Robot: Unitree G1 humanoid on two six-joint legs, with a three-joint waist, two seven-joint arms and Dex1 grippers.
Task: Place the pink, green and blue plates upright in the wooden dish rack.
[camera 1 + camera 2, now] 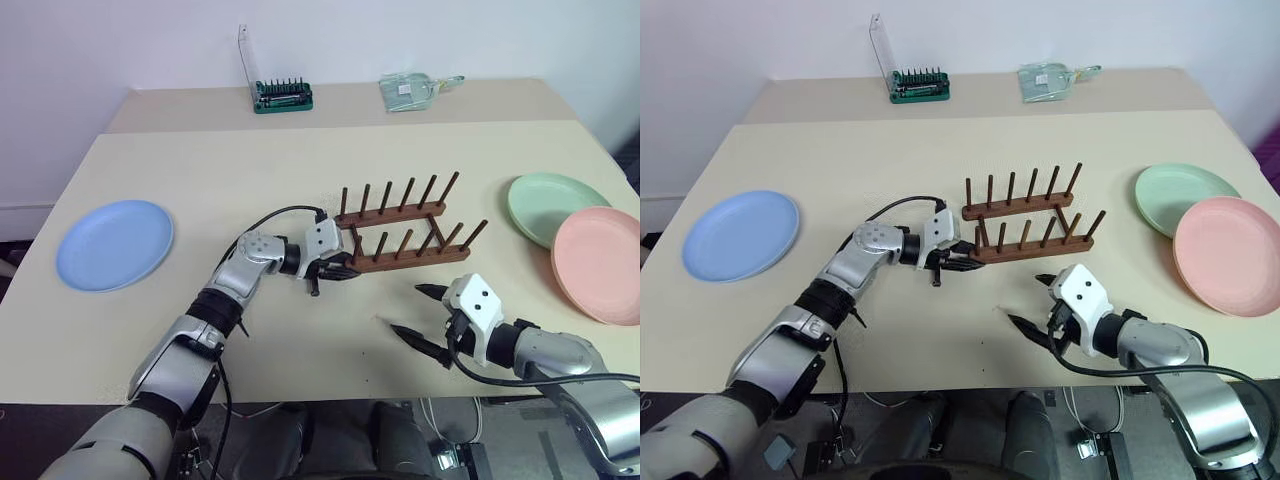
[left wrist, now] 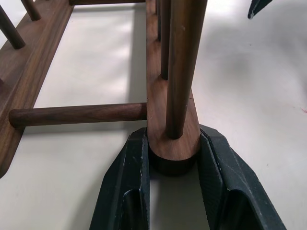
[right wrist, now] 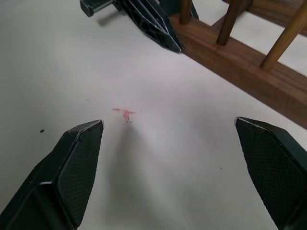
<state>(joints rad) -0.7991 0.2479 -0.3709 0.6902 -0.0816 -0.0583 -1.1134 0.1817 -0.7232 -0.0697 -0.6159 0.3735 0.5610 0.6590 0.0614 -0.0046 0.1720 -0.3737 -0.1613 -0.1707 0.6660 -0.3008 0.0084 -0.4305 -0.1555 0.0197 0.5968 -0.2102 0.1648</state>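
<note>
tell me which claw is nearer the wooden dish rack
Left. The left claw is shut on the end of the wooden dish rack, on its near rail. The right claw hangs open above the table, apart from the rack on its near side.

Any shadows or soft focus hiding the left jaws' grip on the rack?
Left wrist view: the wooden dish rack rail end is evenly lit and readable, with the jaws closed on its sides; only a small dark shadow pools beneath it. Left eye view: the left gripper is dark against the rail, so contact is harder to read there.
</note>
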